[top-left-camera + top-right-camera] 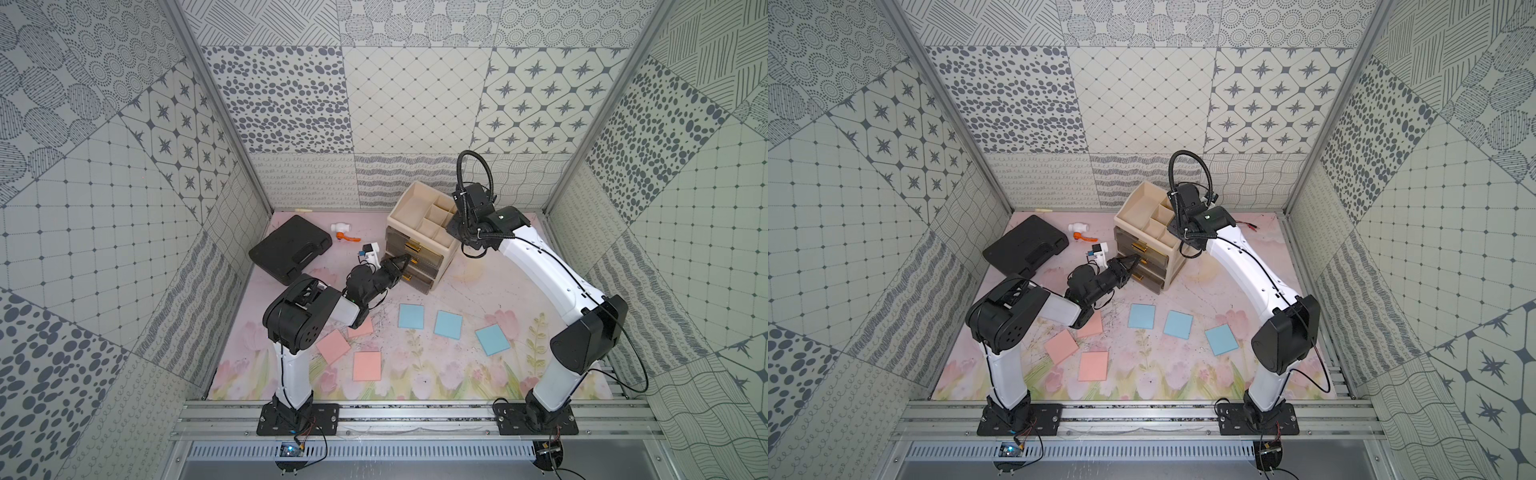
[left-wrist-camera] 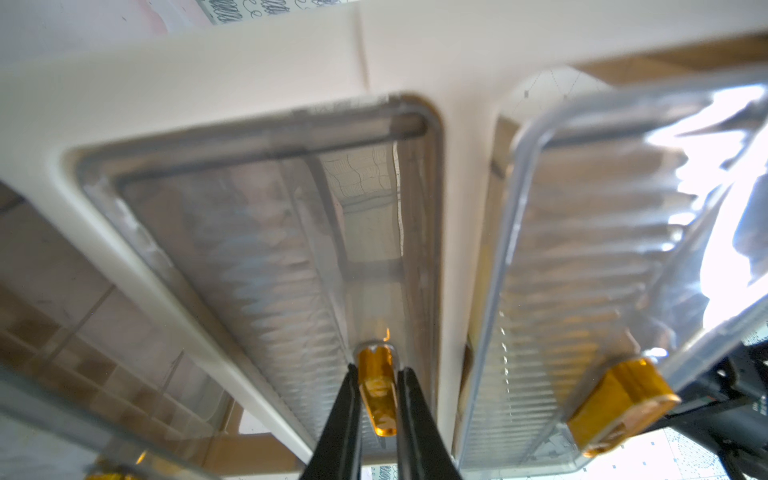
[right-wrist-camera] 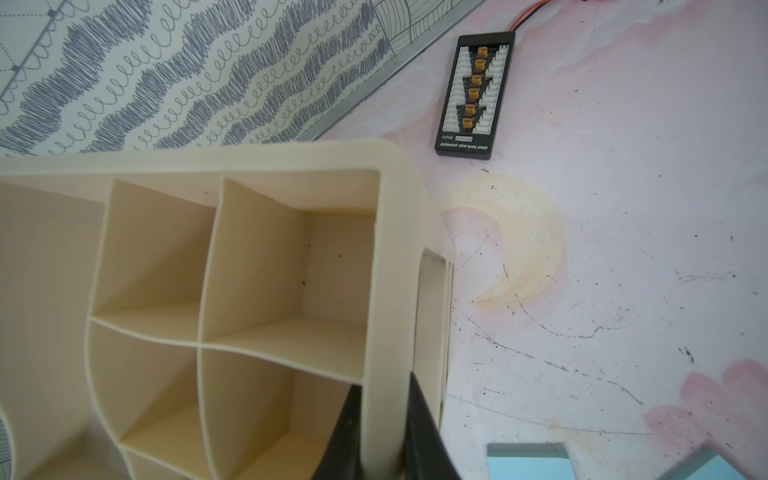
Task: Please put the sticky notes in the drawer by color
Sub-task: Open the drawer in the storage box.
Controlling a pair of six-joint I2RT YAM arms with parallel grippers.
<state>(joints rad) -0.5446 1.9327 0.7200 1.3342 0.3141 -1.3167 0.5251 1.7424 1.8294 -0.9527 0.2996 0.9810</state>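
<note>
Pinch of left gripper on amber handle of middle drawer; right gripper clamped astride right wall of organizer; pink sticky notes, blue sticky notes loose on mat.

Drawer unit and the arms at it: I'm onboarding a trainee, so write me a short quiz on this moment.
1. True or false: three pink sticky notes and three blue sticky notes lie on the mat.
2. The left hand grips: A) a pink sticky note, B) an amber drawer handle, C) a blue sticky note?
3. What does the right hand clamp?
Key: 1 true; 2 B; 3 the drawer unit, at its top rim.
</note>
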